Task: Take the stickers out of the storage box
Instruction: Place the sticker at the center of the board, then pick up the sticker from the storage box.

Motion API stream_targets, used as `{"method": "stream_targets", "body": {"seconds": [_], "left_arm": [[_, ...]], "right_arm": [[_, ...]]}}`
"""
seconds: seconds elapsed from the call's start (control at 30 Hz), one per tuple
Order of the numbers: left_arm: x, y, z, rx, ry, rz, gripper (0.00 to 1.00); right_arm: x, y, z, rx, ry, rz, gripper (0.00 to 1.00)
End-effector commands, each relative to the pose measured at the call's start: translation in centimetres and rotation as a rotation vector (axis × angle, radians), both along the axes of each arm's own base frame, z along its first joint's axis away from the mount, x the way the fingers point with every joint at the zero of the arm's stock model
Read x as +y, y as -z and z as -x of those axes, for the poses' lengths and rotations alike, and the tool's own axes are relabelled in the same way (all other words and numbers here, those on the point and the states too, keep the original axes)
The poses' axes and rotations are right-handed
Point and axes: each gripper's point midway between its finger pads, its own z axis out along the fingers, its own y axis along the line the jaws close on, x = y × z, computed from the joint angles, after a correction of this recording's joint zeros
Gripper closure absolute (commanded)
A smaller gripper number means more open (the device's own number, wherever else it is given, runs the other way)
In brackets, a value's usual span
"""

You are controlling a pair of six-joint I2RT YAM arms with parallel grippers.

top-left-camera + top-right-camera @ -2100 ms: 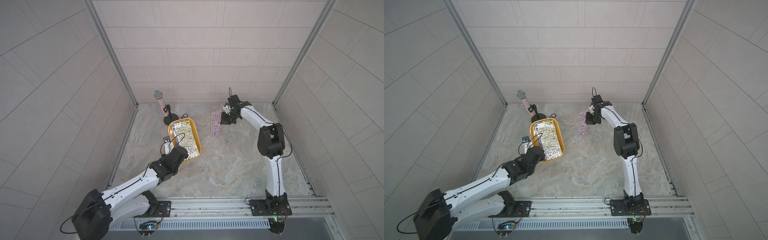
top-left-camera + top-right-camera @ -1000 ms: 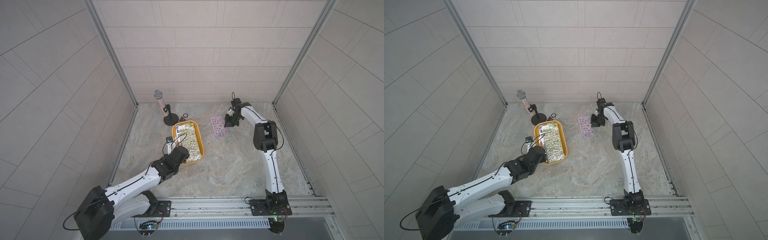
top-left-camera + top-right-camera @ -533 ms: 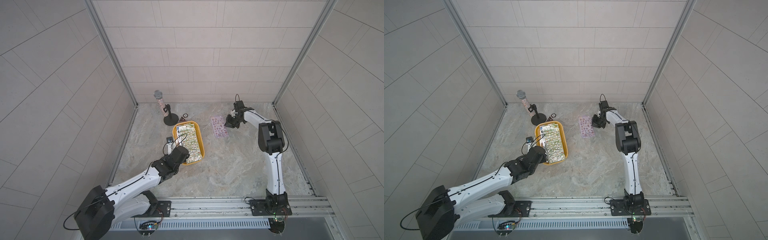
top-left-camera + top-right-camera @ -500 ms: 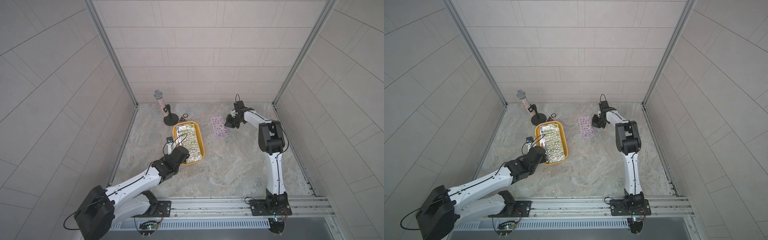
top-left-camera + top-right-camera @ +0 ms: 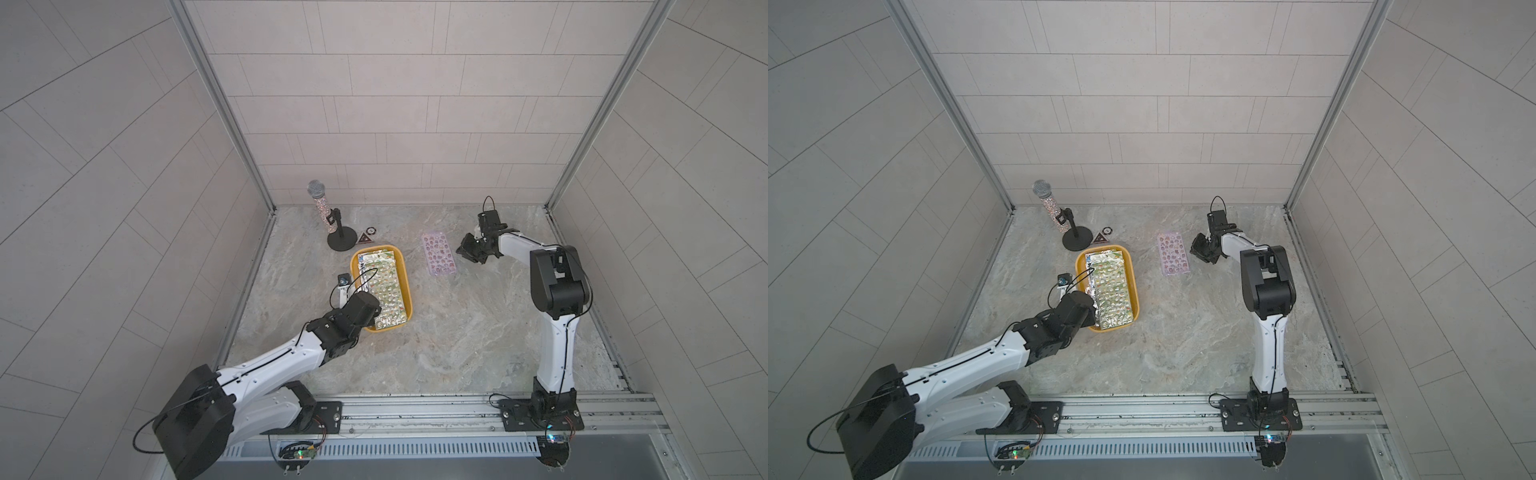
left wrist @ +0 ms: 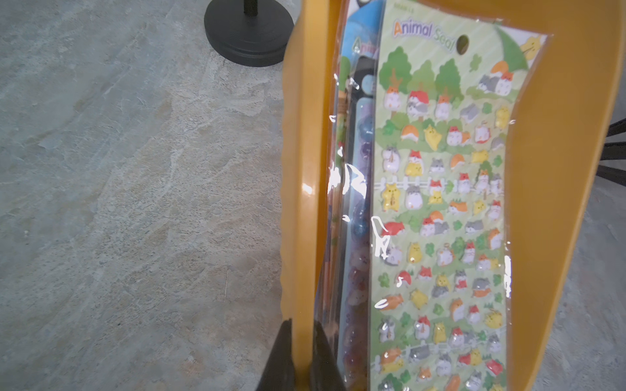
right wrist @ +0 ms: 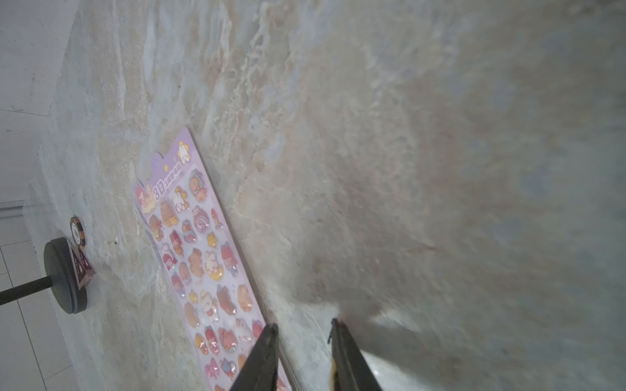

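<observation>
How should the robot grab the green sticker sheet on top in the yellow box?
Probably by the long edge of the green sheet farthest from the left gripper, with the right gripper coming down from above. The sheet lies flat on the stack, and bare box shows beside that edge, leaving room for a finger. The left gripper is clamped on the opposite wall.

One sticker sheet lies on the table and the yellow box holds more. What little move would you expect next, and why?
Probably the right gripper swings over to the yellow box for the green sheet on top. Its jaws are open and empty beside the purple sheet lying flat on the table, and the left gripper clamps the box's wall.
</observation>
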Motion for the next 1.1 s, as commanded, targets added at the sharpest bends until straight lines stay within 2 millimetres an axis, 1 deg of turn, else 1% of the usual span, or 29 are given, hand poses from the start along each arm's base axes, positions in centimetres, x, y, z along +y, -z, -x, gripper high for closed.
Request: {"method": "stream_targets", "body": {"seconds": [0.0, 0.03, 0.13, 0.17, 0.2, 0.23, 0.3, 0.33, 0.4, 0.47, 0.53, 0.6, 0.67, 0.77, 0.93, 1.07], "left_arm": [[-1.7, -2.5, -1.2, -0.064, 0.030, 0.065, 1.00], [-1.8, -2.6, -1.2, -0.064, 0.035, 0.070, 1.00], [-2.2, -2.5, -1.2, -0.060, 0.049, 0.085, 1.00], [-2.5, -2.4, -1.3, -0.060, 0.074, 0.075, 1.00], [-2.9, -2.4, -1.3, -0.058, 0.092, 0.079, 1.00], [-3.2, -2.3, -1.3, -0.054, 0.107, 0.081, 1.00], [-3.8, -2.3, -1.3, -0.047, 0.136, 0.090, 1.00], [-4.1, -2.4, -1.2, -0.047, 0.151, 0.096, 1.00], [-4.7, -2.5, -1.2, -0.048, 0.181, 0.119, 1.00], [-5.2, -2.6, -1.1, -0.053, 0.200, 0.137, 1.00], [-5.5, -2.7, -1.1, -0.055, 0.212, 0.148, 1.00], [-5.6, -2.7, -1.0, -0.056, 0.216, 0.153, 1.00], [-5.6, -2.7, -1.0, -0.058, 0.218, 0.157, 1.00], [-5.7, -2.8, -1.0, -0.066, 0.223, 0.166, 1.00], [-5.9, -3.2, -0.8, -0.077, 0.233, 0.188, 1.00], [-5.9, -3.4, -0.7, -0.086, 0.238, 0.194, 1.00]], "right_arm": [[1.4, -4.6, 1.0, -0.134, -0.060, -0.065, 0.69], [1.8, -5.6, 1.9, -0.170, -0.078, -0.086, 0.68], [2.9, -8.5, 5.1, -0.262, -0.115, -0.122, 0.61], [3.7, -9.8, 6.2, -0.315, -0.137, -0.140, 0.58], [4.8, -11.5, 7.3, -0.377, -0.169, -0.158, 0.56], [5.8, -12.3, 8.5, -0.412, -0.203, -0.168, 0.54], [8.6, -13.6, 11.4, -0.467, -0.309, -0.177, 0.50], [9.7, -13.7, 12.7, -0.474, -0.352, -0.175, 0.49], [12.7, -14.0, 16.1, -0.495, -0.463, -0.183, 0.47], [15.3, -14.2, 19.1, -0.508, -0.562, -0.183, 0.46], [17.4, -14.2, 21.8, -0.514, -0.640, -0.147, 0.45], [18.5, -13.9, 23.7, -0.510, -0.682, -0.093, 0.45], [19.0, -13.6, 24.5, -0.508, -0.676, -0.047, 0.45], [19.5, -12.7, 25.0, -0.483, -0.671, -0.022, 0.45], [19.3, -10.5, 24.2, -0.410, -0.621, 0.031, 0.48], [19.2, -9.9, 23.7, -0.397, -0.600, 0.086, 0.49]]}}
